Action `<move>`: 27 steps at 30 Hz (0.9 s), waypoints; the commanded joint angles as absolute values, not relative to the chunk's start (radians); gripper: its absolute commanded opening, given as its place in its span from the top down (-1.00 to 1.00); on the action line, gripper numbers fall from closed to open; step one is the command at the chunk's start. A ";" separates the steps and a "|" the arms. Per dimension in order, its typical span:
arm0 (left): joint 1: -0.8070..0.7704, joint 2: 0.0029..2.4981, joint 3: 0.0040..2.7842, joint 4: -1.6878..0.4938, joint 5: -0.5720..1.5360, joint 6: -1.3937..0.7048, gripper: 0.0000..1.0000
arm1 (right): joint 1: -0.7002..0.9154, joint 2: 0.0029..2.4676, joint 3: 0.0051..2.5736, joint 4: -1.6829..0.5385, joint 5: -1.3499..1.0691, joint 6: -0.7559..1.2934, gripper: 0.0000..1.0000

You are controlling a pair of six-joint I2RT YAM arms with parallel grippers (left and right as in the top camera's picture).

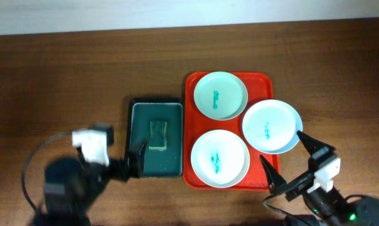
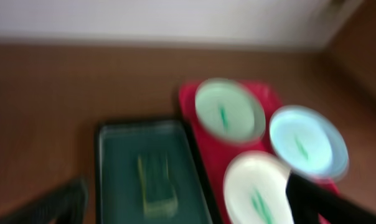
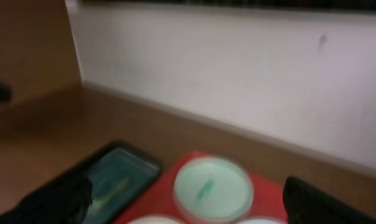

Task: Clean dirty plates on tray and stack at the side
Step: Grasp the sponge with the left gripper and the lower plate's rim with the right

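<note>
Three plates lie on the red tray (image 1: 260,81): a pale-mint far plate (image 1: 221,94), a white right plate (image 1: 271,125) that overhangs the tray's right rim, and a white near plate (image 1: 219,158). Each has a teal-green smear at its centre. My left gripper (image 1: 134,162) is open and empty at the near left corner of the dark tray. My right gripper (image 1: 293,162) is open and empty, just off the tray's near right corner, close to the right plate. The blurred left wrist view shows all three plates (image 2: 228,112) between the spread fingers (image 2: 188,211). The right wrist view shows the far plate (image 3: 213,186) and the spread fingers (image 3: 185,211).
A dark green-black tray (image 1: 142,125) holding a yellowish sponge (image 1: 158,135) sits against the red tray's left side; it also shows in the left wrist view (image 2: 119,162). The table is brown wood, with a pale wall along its far edge.
</note>
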State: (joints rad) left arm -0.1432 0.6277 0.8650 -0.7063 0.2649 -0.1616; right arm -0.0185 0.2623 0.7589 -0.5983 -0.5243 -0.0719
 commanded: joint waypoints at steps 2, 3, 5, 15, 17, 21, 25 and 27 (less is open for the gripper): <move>-0.141 0.998 1.225 -0.975 0.274 -0.151 -0.99 | -0.013 0.575 1.040 -0.863 -0.527 -0.063 -0.96; -0.141 1.044 1.262 -1.018 0.274 -0.151 -0.99 | -0.013 0.626 1.069 -0.908 -0.527 -0.064 -0.96; -0.141 1.160 1.317 -1.077 0.280 -0.152 -0.99 | -0.013 0.765 1.104 -0.947 -0.566 -0.038 -0.97; -0.218 1.459 1.306 -1.140 0.195 -0.137 -0.67 | -0.012 1.189 1.053 -1.227 -0.583 0.008 -0.54; -0.275 1.578 1.306 -1.115 0.113 -0.145 -0.36 | -0.012 1.213 0.991 -1.222 -0.583 0.009 -0.40; -0.305 1.819 1.306 -1.065 0.062 -0.246 -0.24 | -0.012 1.208 0.894 -1.199 -0.555 0.047 -0.30; -0.305 2.019 1.306 -1.010 0.147 -0.246 0.04 | -0.012 1.207 0.885 -1.131 -0.455 0.118 -0.26; -0.305 2.052 1.306 -1.002 0.153 -0.246 0.41 | -0.012 1.207 0.885 -1.098 -0.454 0.139 -0.22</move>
State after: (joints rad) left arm -0.3058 1.9961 1.3018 -1.0088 0.1368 -0.2321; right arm -0.0185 1.2125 0.8845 -1.1305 -0.5007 0.0841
